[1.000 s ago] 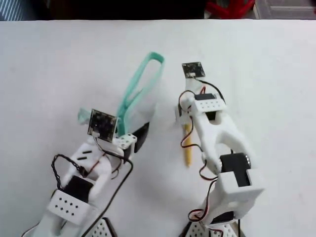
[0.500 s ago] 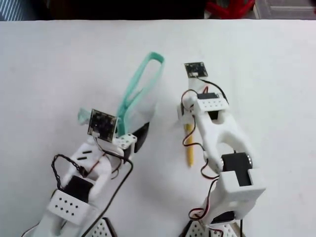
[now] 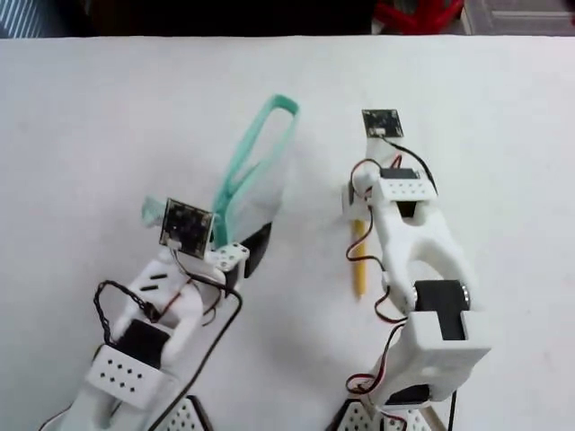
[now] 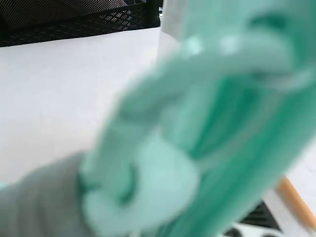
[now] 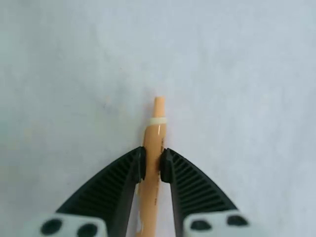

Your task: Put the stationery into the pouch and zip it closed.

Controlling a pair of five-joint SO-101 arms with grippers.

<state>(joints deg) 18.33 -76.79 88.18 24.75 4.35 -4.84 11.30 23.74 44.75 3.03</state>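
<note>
The right claw [image 5: 152, 165] is clamped on the orange pen [image 5: 154, 133], one end poking out ahead of it, probably ready to carry. To its left, apart, the left claw [image 3: 241, 244] grips the teal pouch [image 3: 256, 171], likely steadying it. The right wrist view shows the pinch; the high view shows the gap.

pouch [image 4: 212, 113] blurred up close; pen [image 3: 359, 280] half hidden under right arm [image 3: 418, 247].

White arms [image 3: 415, 241], black ribbed fingers [image 5: 117, 183], black cable [image 3: 225, 330]
</note>
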